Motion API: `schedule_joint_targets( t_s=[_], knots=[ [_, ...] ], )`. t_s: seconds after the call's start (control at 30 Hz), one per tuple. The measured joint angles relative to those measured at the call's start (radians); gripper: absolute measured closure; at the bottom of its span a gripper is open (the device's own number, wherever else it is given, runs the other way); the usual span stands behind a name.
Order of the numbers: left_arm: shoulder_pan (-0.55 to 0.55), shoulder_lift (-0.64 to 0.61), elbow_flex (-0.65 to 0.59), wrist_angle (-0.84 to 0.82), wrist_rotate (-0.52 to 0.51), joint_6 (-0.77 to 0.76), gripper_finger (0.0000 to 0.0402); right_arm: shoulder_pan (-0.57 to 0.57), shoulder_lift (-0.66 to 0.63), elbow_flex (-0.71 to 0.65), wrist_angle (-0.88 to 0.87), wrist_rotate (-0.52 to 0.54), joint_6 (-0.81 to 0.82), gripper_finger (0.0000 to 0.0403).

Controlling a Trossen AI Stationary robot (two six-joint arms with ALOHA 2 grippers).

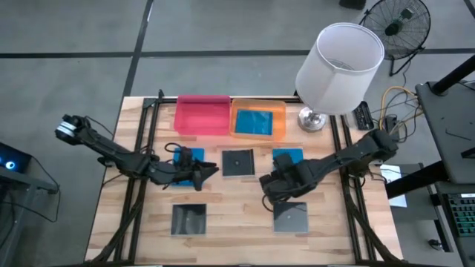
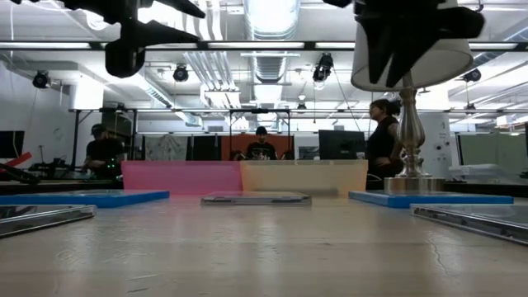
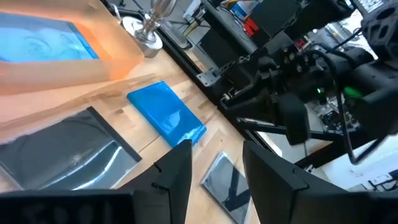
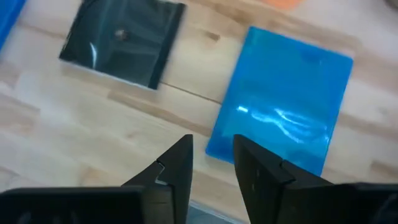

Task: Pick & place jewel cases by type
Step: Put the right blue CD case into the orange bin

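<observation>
On the wooden table lie two blue jewel cases, one on the left (image 1: 187, 157) and one on the right (image 1: 288, 156). A third blue case (image 1: 256, 121) rests flat in the orange tray (image 1: 279, 122). Dark cases lie flat at the centre (image 1: 237, 162), near left (image 1: 189, 219) and near right (image 1: 291, 216). My left gripper (image 1: 205, 173) hovers open over the left blue case's right edge. My right gripper (image 1: 269, 185) hovers open between the centre dark case and the near-right one. In the right wrist view its gripper (image 4: 212, 163) stands above the right blue case's (image 4: 283, 118) corner.
The pink tray (image 1: 202, 115) stands beside the orange one at the far edge. A lamp with a white shade (image 1: 340, 67) stands at the far right corner. Black rails (image 1: 141, 178) run along both table sides. People (image 2: 384, 136) are in the room behind.
</observation>
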Motion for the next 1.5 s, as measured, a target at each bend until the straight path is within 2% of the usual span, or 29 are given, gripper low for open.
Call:
schedule_joint_targets(
  t_s=[0.2,0.43,0.57,0.7,0.97,1.1,1.23,1.5],
  knots=[
    [0.046,0.066,0.050,-0.002,0.114,-0.003,0.0276,0.000,-0.097,-0.112,0.012,-0.047,0.121,0.0315],
    [0.105,0.170,0.152,-0.002,0.155,0.126,0.0276,0.001,-0.211,-0.196,0.020,-0.036,0.229,0.0323],
    [0.149,0.244,0.224,-0.002,0.275,0.151,0.0276,0.001,-0.263,-0.241,0.020,-0.015,0.209,0.0304],
    [0.182,0.332,0.311,-0.004,0.370,0.166,0.0276,0.001,-0.307,-0.291,0.020,-0.013,0.184,0.0265],
    [0.236,0.546,0.512,-0.005,0.372,0.164,0.0276,0.007,-0.454,-0.461,0.088,-0.060,0.184,0.0189],
    [0.268,0.641,0.610,-0.003,0.362,0.103,0.0276,0.006,-0.556,-0.556,0.160,-0.060,0.149,0.0165],
    [0.307,0.718,0.691,-0.026,0.360,0.019,0.0276,0.006,-0.639,-0.630,0.190,-0.045,0.143,0.0154],
    [0.340,0.792,0.803,-0.213,0.360,-0.091,0.0276,0.006,-0.738,-0.724,0.216,-0.043,0.152,0.0157]
  ],
)
